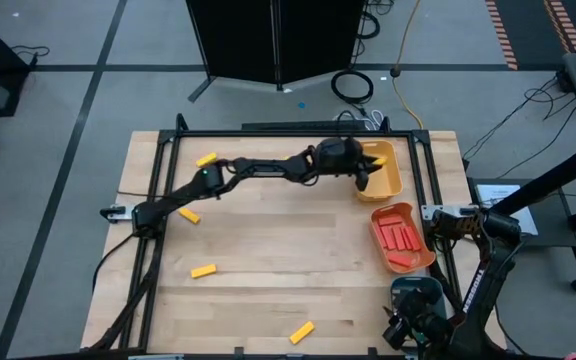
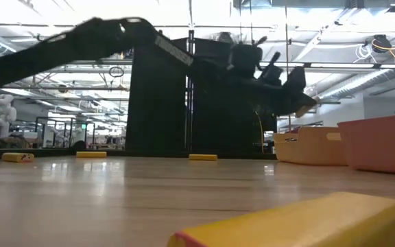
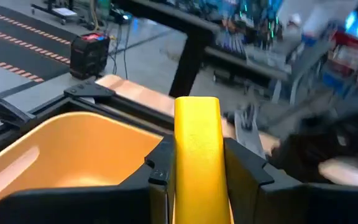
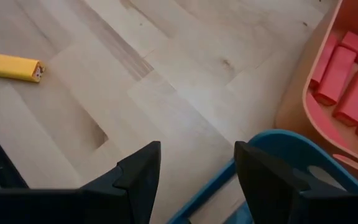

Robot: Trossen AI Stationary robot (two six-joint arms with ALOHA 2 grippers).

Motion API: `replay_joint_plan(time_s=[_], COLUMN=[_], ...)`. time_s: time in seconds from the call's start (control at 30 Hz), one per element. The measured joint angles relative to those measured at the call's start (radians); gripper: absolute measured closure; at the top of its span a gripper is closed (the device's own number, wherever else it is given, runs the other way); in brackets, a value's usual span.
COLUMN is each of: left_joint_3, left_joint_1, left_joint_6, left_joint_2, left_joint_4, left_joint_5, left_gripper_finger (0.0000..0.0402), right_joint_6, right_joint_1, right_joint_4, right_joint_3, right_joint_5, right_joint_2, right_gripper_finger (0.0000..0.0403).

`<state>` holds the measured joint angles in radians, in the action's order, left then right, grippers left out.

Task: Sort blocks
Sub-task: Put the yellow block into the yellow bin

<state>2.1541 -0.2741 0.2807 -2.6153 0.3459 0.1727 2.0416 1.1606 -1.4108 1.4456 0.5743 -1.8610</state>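
My left gripper [image 1: 365,172] reaches across the table's far side and is shut on a yellow block [image 3: 196,134], above the yellow tray [image 1: 390,178] at the far right. Several other yellow blocks lie flat on the table, among them one [image 1: 206,159], another [image 1: 203,270] and a third [image 1: 301,332]. Red blocks [image 1: 400,238] lie in the orange-red tray [image 1: 415,255]. My right gripper [image 4: 197,168] stands open with nothing between its fingers, over the teal tray [image 4: 272,177] at the near right. My left gripper pinches the yellow block by its two long sides [image 3: 180,177] between its two fingers. The fingers come almost level from the table's left and lie along the block, whose free end [image 3: 196,106] sticks out past the fingertips. The block is lifted clear, above the yellow tray [image 3: 73,155].
A dark metal frame [image 1: 173,140] borders the work area. The three trays stand in a row along the right side. One yellow block [image 2: 307,223] lies close to the near edge. Bare wood stretches across the table's middle.
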Motion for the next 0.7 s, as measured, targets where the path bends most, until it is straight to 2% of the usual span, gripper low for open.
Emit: replay_joint_plan(time_s=[0.13,0.3,0.53,0.7], left_joint_3=[0.078,0.083,0.084,0.084], left_joint_1=[-0.018,-0.022,-0.019,-0.027], left_joint_6=[0.103,0.104,0.103,0.070], left_joint_2=[-0.083,-0.091,-0.086,-0.040], left_joint_4=[-0.001,-0.019,-0.056,-0.154], left_joint_5=[-0.001,-0.001,0.029,0.119], left_gripper_finger=[0.0317,0.0310,0.0238,0.0217], right_joint_6=[-0.012,-0.024,-0.049,-0.047], right_joint_1=[0.000,0.000,0.000,0.000], right_joint_4=[0.003,0.011,0.013,0.013], right_joint_3=[0.000,0.000,0.000,0.000], right_joint_5=[0.000,0.000,0.000,0.000], right_joint_2=[0.000,0.000,0.000,0.000], right_gripper_finger=[0.0206,0.0206,0.0206,0.0206])
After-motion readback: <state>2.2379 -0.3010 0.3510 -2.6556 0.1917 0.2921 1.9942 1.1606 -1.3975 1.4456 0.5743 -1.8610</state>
